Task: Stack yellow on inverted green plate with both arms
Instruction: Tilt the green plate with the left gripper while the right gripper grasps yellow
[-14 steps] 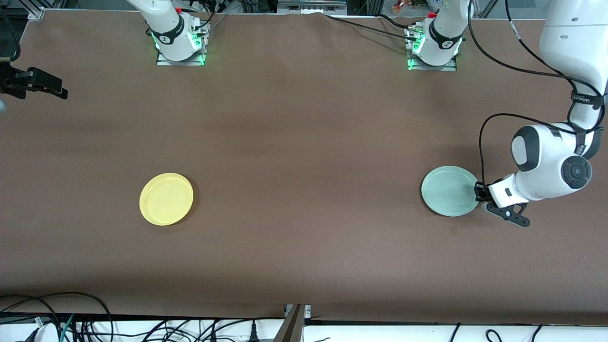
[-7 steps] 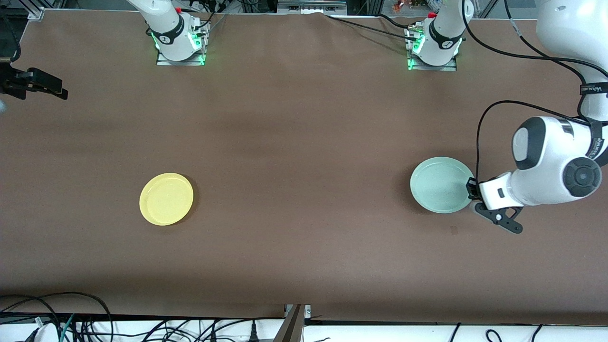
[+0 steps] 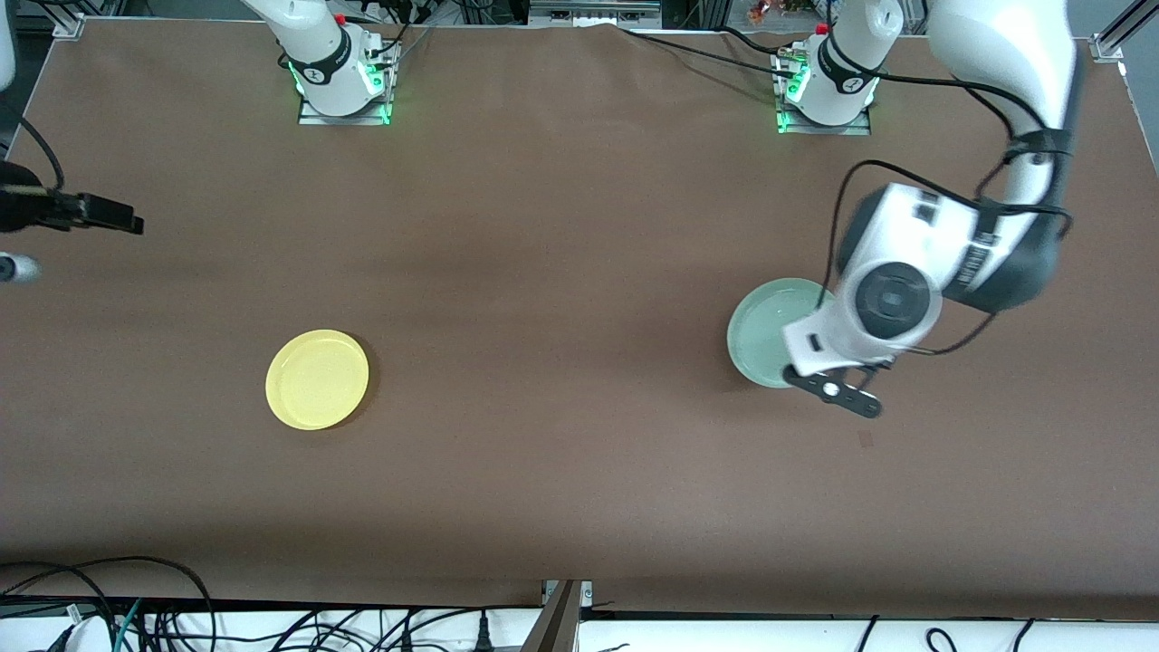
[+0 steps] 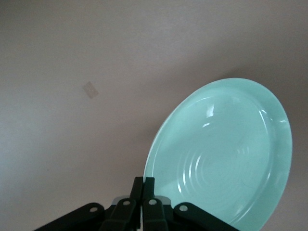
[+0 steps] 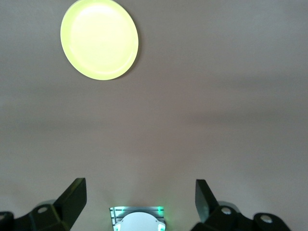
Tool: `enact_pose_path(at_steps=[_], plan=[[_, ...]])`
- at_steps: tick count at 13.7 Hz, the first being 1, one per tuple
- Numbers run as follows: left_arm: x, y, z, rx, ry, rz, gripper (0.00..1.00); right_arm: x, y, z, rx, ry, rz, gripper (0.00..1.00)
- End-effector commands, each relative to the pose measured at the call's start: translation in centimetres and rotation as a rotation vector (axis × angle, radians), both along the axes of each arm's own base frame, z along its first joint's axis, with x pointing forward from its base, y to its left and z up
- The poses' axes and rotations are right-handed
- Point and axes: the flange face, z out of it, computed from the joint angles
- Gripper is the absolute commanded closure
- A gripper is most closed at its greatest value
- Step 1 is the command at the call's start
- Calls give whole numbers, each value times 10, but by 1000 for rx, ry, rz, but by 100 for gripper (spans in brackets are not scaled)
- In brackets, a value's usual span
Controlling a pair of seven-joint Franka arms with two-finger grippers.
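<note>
The pale green plate [image 3: 763,331] is held by its rim in my left gripper [image 3: 799,360], a little above the brown table toward the left arm's end. In the left wrist view the left gripper [image 4: 148,185] is shut on the rim and the green plate [image 4: 221,154] is tilted, its ringed face showing. The yellow plate [image 3: 317,378] lies rim up on the table toward the right arm's end. My right gripper [image 3: 90,213] hangs open and empty over that end of the table. In the right wrist view the right gripper [image 5: 139,192] shows wide apart fingers, with the yellow plate [image 5: 99,39] well away from them.
The two arm bases [image 3: 344,77] [image 3: 824,86] stand along the table's edge farthest from the front camera. A small mark [image 3: 865,439] lies on the table near the green plate. Cables [image 3: 136,607] run along the nearest edge.
The left arm has carried the green plate toward the table's middle, and its wrist has turned. The right hand has shifted slightly. The yellow plate has not moved.
</note>
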Motion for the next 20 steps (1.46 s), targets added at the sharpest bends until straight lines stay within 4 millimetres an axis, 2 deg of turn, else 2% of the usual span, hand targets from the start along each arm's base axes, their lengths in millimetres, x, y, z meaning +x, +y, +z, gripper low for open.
enact_pose_path(at_steps=[1, 3, 5, 7, 9, 12, 14, 15, 17, 18, 20], plan=[[-22, -56, 4, 161, -76, 16, 100, 27, -5, -51, 26, 27, -19, 0], [-41, -96, 0, 242, -131, -5, 100, 42, -5, -100, 39, 50, -28, 0], [-56, -126, -10, 332, -194, -36, 100, 54, -11, -147, 43, 61, -44, 0], [-70, -152, -21, 401, -262, -46, 100, 61, -12, -190, 42, 45, -53, 0], [-80, -172, -29, 445, -328, -64, 100, 61, -11, -225, 76, 25, -87, 0], [-98, -208, -18, 495, -415, -113, 100, 61, -12, -267, 69, 6, -94, 0], [-106, -221, -45, 594, -461, -97, 100, 57, -15, -290, 67, -13, -75, 0], [-104, -224, -60, 652, -513, -81, 100, 53, -17, -300, 73, -20, -77, 0], [-91, -224, -65, 701, -561, -52, 100, 48, -21, -315, 132, -33, -108, 0], [-91, -225, -69, 715, -564, -30, 100, 49, -21, -321, 155, -40, -109, 0], [-104, -239, -84, 724, -600, -11, 100, 50, -24, -328, 159, -55, -110, 0]])
